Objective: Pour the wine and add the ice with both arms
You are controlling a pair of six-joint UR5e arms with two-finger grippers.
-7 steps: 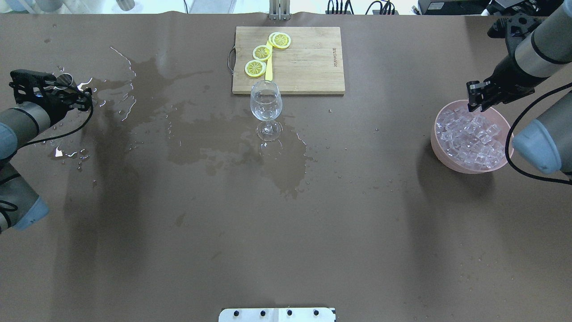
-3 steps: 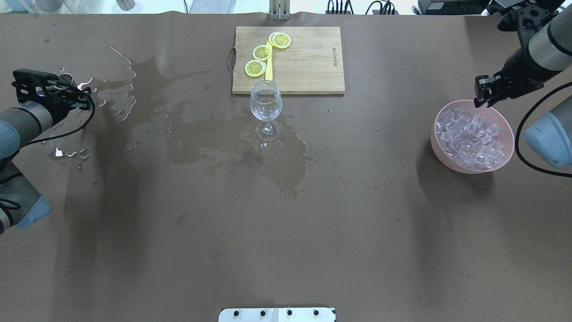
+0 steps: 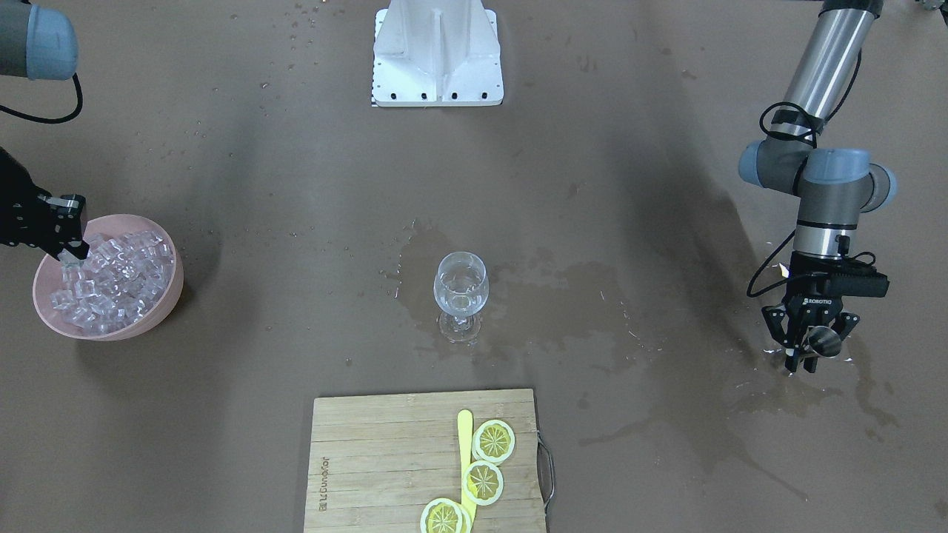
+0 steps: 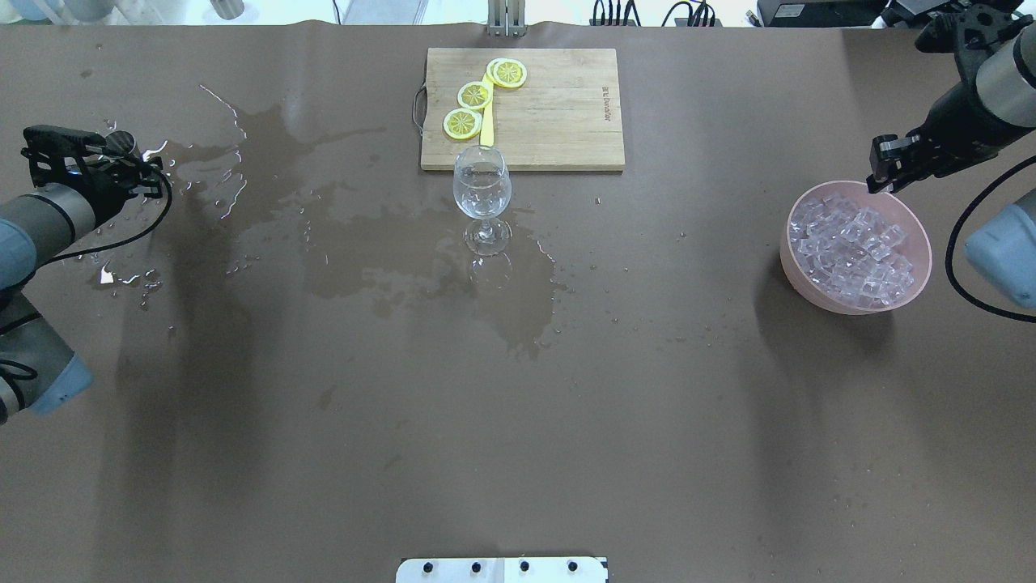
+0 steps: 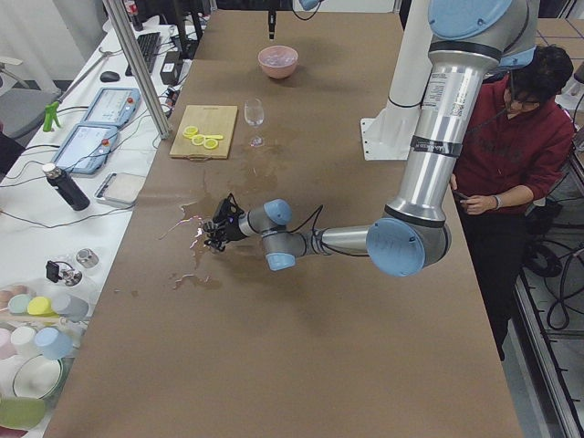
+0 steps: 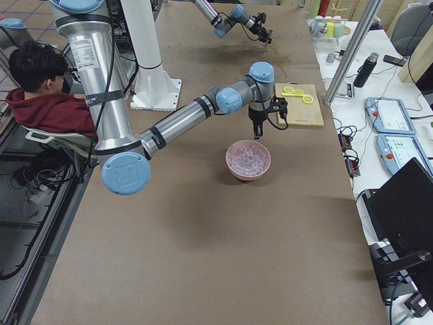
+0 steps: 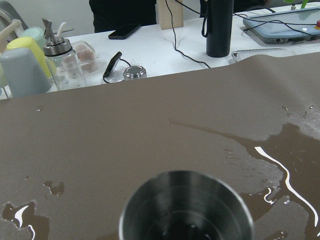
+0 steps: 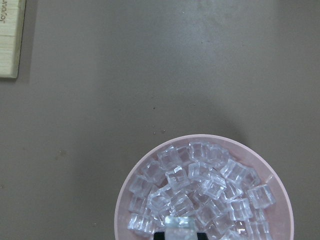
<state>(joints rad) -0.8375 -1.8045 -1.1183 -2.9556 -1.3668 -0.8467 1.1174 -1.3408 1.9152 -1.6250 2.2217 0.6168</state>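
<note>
A stemmed glass (image 4: 482,190) stands mid-table by the cutting board, with a little clear wine in its bowl; it also shows in the front view (image 3: 461,291). A pink bowl (image 4: 812,290) at the right is full of ice cubes (image 4: 856,245). My right gripper (image 4: 879,180) hangs over the bowl's far rim, shut on one ice cube (image 8: 180,223) above the pile (image 8: 200,190). My left gripper (image 4: 121,162) is at the far left, shut on a small metal cup (image 7: 185,207), tilted just above the wet table (image 3: 820,342).
A wooden cutting board (image 4: 558,113) with lemon slices (image 4: 474,95) and a yellow knife lies behind the glass. Dark wet stains (image 4: 364,235) spread from the left gripper to past the glass. The white mounting base (image 3: 437,52) stands at the robot's edge.
My right gripper has lifted out of the ice and drifted toward the bowl's far-right rim. My left gripper has barely moved.
</note>
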